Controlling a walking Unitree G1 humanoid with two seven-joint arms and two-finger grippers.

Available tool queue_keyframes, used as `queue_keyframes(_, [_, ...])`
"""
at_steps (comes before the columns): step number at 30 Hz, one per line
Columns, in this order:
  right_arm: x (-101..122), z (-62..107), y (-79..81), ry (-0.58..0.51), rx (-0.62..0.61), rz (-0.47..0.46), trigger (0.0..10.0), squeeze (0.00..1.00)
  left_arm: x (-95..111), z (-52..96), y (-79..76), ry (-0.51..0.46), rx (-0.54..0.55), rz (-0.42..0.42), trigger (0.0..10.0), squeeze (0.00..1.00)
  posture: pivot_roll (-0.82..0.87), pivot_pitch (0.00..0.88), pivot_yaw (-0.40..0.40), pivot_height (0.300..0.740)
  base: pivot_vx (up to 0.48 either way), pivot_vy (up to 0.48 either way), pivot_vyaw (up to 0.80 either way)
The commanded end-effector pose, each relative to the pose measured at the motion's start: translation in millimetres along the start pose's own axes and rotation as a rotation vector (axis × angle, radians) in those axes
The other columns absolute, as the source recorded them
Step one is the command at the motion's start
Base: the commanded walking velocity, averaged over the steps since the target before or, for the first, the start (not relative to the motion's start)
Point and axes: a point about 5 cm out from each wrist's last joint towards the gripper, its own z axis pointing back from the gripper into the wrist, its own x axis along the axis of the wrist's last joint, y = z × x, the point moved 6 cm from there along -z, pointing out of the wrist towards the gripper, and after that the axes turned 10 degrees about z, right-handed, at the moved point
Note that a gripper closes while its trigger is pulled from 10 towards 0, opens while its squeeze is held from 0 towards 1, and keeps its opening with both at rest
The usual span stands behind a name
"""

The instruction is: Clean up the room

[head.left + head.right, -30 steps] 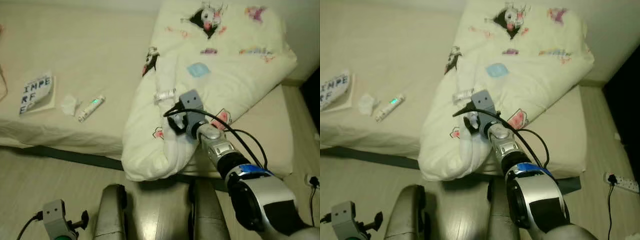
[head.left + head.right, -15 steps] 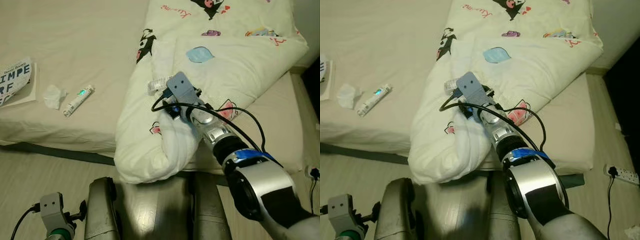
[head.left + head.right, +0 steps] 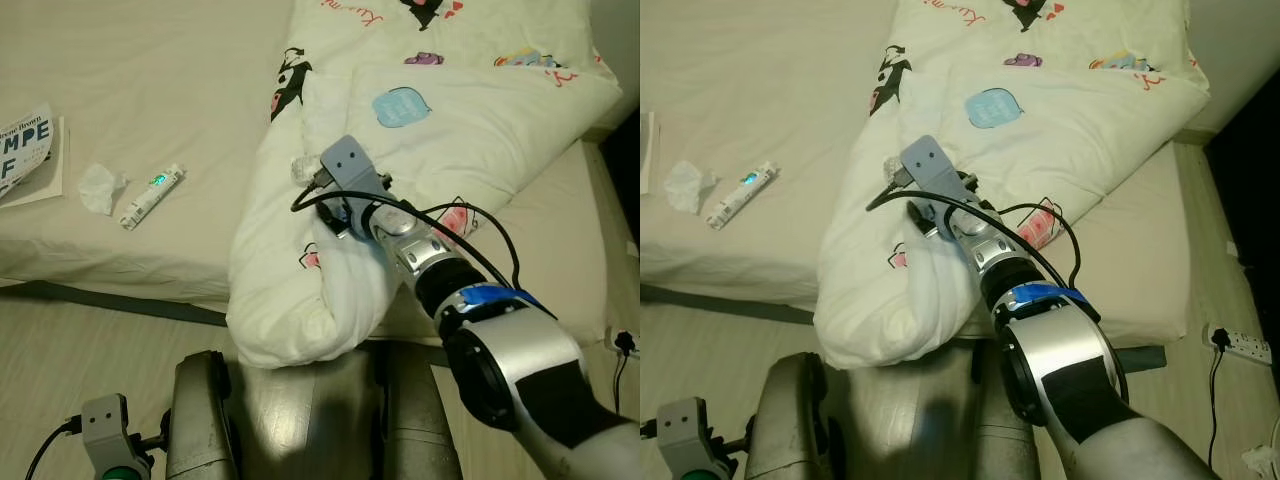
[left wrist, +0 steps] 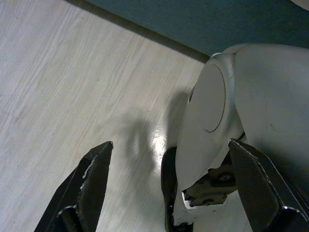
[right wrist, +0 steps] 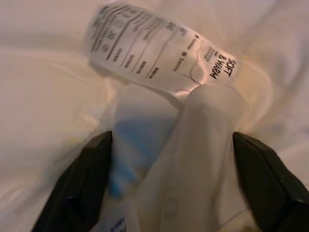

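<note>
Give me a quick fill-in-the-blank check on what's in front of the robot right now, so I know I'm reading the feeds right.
1. The right gripper is pressed into the folded ____ on the bed.
2. The white care label near that gripper reads "SOFT & ____".
3. The crumpled tissue lies beside a small ____ on the sheet.
4. The left gripper hangs low over the wooden ____.

Missing words: duvet; WARM; tube; floor

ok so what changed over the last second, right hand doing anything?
The right hand has pushed further forward onto the folded duvet, its fingers now straddling a bunched fold beside the care label; no firm grasp can be confirmed. The head camera shifted, so the scene slid in frame. The tube, crumpled tissue and book lie as before on the bed. The left hand hangs idle over the floor.
</note>
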Motion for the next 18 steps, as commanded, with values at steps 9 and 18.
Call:
queue_keyframes(9, [-25.5, 3.1, -3.4, 0.108, 0.028, -0.068, 0.0, 0.00, -14.3, 5.5, -0.7, 0.041, 0.001, 0.005, 10.0, 0.00, 0.00, 0.246, 0.007, 0.535, 0.000, 0.000, 0.00])
queue_keyframes(18, [-30.5, 10.0, -51.6, 0.126, -0.205, -0.202, 0.0, 0.00, -14.6, 3.9, -3.8, 0.045, -0.002, 0.007, 10.0, 0.00, -0.01, 0.235, 0.002, 0.535, 0.000, 0.000, 0.00])
